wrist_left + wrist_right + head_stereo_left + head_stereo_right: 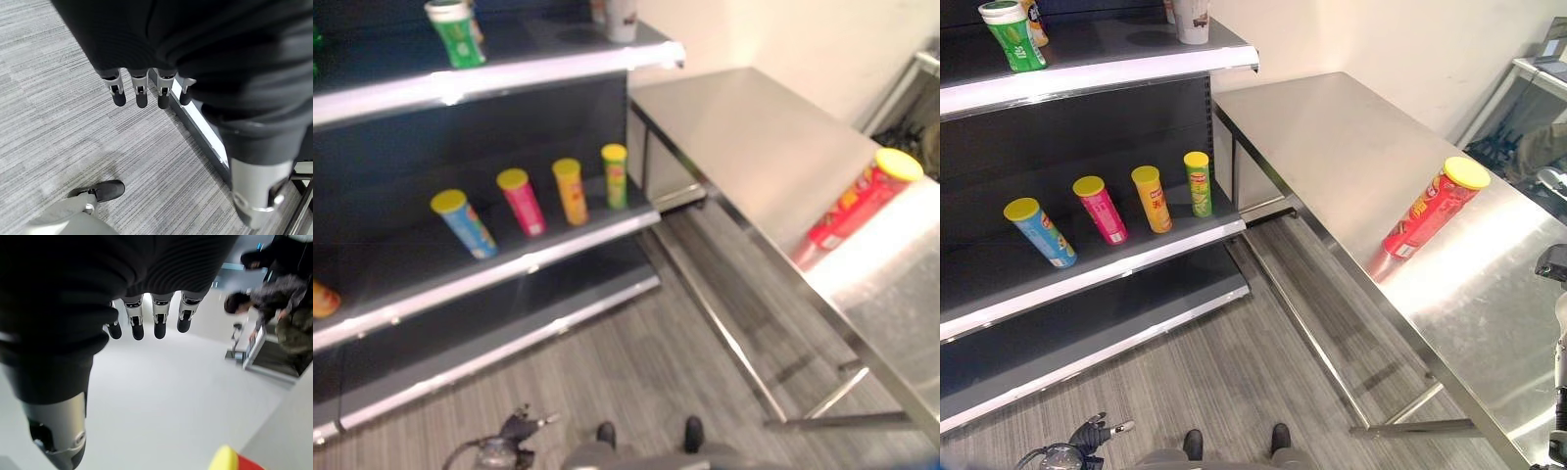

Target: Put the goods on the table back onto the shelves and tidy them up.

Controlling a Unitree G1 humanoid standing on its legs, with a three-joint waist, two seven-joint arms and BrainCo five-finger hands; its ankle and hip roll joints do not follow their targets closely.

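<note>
On the counter (pixel 1351 137), seen from the right eye view: one red can (pixel 1430 211) with a yellow lid, standing upright on bare steel near the front edge, untouched. Beside the counter, the shelves (pixel 1097 259) — four cans upright in a row on the middle one: blue can (pixel 1041 232), pink can (pixel 1102 209), orange can (pixel 1153 199), green can (pixel 1198 183).

Left eye view: same scene, plus an orange item (pixel 323 299) at the far end of the middle shelf, cut off in the other eye.

Left wrist view: left hand (pixel 142 90) hanging over grey floor (pixel 58 122), fingers (pixel 119 97) straight and apart, nothing between them, a shelf edge just past the tips.

Right wrist view: right hand (pixel 146 320) above the counter, fingers (pixel 159 328) straight, spread, empty; the red can's yellow lid close by, at the bottom edge of the view — closeness missing from both eye views. A person (pixel 266 303) bent over in the background.

Likely risks: a round can nudged by fingertips could tip over and roll off the front edge; a grasp near the lid might slip; a careless placement could topple the row.
</note>
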